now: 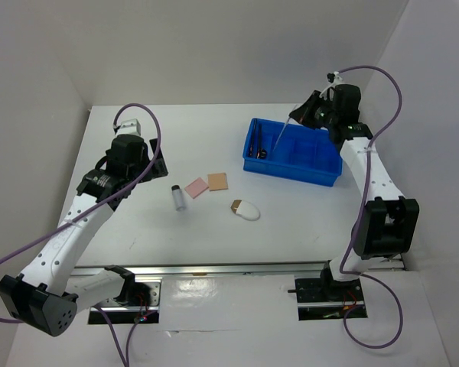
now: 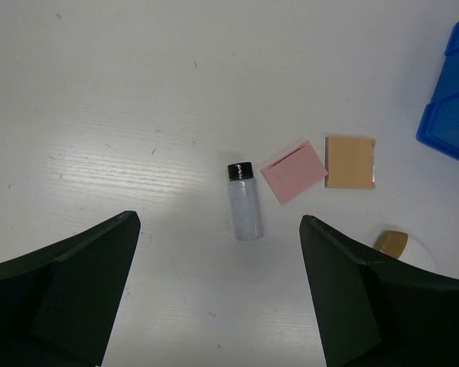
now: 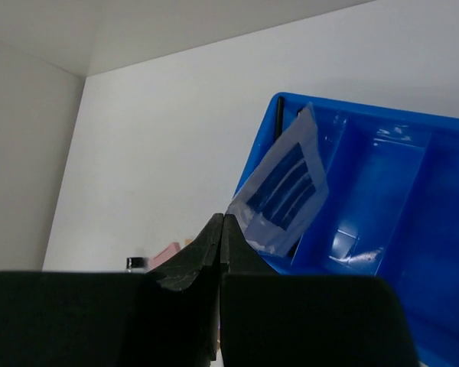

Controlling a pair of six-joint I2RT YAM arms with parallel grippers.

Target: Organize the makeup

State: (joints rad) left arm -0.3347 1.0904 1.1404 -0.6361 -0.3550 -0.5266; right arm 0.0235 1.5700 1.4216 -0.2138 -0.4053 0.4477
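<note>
Brushes (image 1: pixel 257 145) in tray (image 1: pixel 321 176); vial (image 2: pixel 245 206), pink pad (image 2: pixel 294 172), tan pad (image 2: pixel 350 161), sponge (image 1: pixel 247 210) lie on bench (image 1: pixel 214 237). Right gripper (image 3: pixel 220 222) pinches seemingly clear packet (image 3: pixel 287 191) over tray; left gripper (image 2: pixel 218 220) spread, empty.

Blue tray (image 1: pixel 291 172), pink pad (image 2: pixel 294 172), tan pad (image 2: pixel 349 161), white sponge (image 1: pixel 247 210), perhaps blue-striped clear packet (image 3: pixel 287 191)

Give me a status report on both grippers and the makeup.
Left gripper open, facing the vial. Right gripper shut on a clear packet over the blue tray. Pink pad, tan pad, sponge on the table. Nothing blocking.
</note>
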